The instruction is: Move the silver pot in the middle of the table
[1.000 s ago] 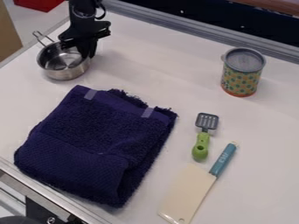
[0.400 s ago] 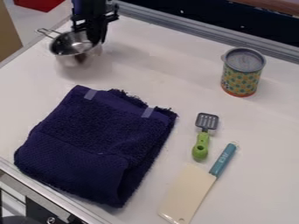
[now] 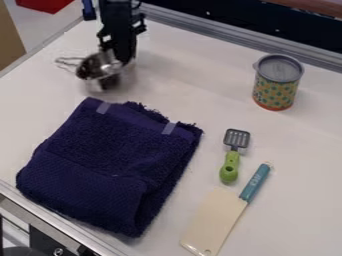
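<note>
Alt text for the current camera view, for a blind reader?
A gripper holds a silver pot by its rim at the upper left of a white table. Below lies a folded navy towel; to its right are a spatula and cleaver, with a can above.

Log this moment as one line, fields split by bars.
pincer: gripping rim of silver pot | pot place: upper left, beyond navy towel | middle: not reached

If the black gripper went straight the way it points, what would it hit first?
The gripper points down, holding the silver pot; the pot's bottom would likely meet the white table first, though the gap is hard to judge.
</note>
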`<state>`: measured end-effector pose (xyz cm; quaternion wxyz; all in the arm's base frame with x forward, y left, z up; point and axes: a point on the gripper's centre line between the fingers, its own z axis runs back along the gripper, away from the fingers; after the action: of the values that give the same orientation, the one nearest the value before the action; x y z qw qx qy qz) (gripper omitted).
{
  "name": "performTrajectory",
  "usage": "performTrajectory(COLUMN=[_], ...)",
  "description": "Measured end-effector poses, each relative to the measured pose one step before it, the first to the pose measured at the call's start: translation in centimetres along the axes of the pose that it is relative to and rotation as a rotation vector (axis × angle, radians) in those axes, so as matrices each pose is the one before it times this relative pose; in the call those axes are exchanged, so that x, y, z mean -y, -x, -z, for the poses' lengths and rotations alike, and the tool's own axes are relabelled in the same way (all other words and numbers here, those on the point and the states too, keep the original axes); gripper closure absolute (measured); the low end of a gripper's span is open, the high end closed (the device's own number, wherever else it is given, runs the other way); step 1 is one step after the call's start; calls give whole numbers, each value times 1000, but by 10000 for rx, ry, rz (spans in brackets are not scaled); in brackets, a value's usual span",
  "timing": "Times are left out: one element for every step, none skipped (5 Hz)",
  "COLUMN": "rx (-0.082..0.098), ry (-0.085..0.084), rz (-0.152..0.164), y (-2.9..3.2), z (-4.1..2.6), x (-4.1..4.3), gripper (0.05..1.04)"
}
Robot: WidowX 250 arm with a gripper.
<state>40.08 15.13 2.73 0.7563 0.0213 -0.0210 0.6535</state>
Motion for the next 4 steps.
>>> performTrajectory(rx=[-39,-129,-126,675], ry=[588,-33,-109,202], rz=[-168,62,198,-21], y=[2665,2420,2056,788], z=[-1423,239,1130,174], x=[1766,672,-182,-528], gripper=[1017,1017,1017,1017])
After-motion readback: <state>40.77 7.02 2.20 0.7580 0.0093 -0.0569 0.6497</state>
